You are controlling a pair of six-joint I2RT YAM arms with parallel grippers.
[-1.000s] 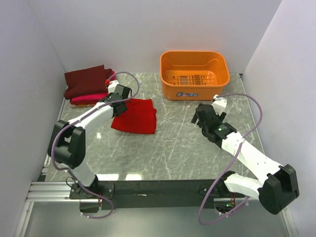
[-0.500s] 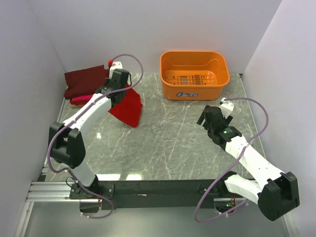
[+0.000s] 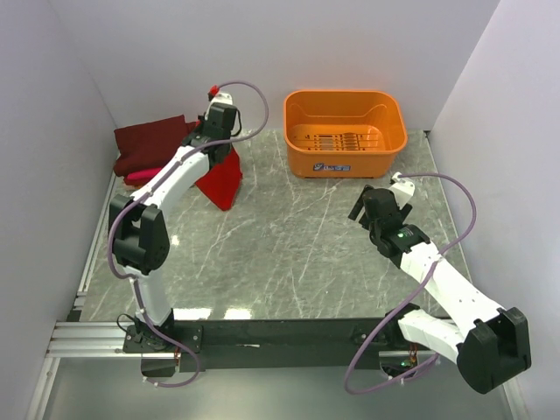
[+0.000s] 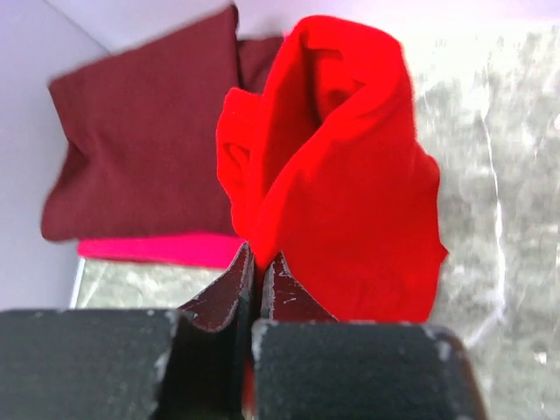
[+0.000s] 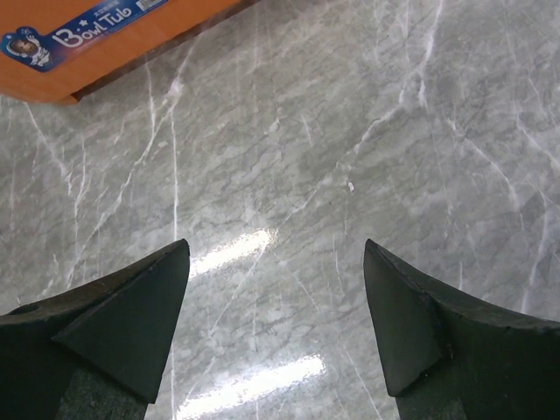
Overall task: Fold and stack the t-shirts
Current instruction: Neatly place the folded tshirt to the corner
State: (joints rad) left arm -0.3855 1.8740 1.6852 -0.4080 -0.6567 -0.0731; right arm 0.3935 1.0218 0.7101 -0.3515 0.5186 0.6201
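Right gripper, centre right: jaws wide, empty, well apart from any cloth. Left gripper pinched tight on red t-shirt, which dangles at upper left. Stack of maroon t-shirt over pink t-shirt lies just left of it — left arm nearer.

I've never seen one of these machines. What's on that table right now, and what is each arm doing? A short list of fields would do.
Left gripper: shut on the red t-shirt, which hangs from it beside the maroon t-shirt
Right gripper: open, holding nothing, above bare table
Far left corner: maroon t-shirt folded on top of pink t-shirt
Orange basket: far side of table, no clothes inside
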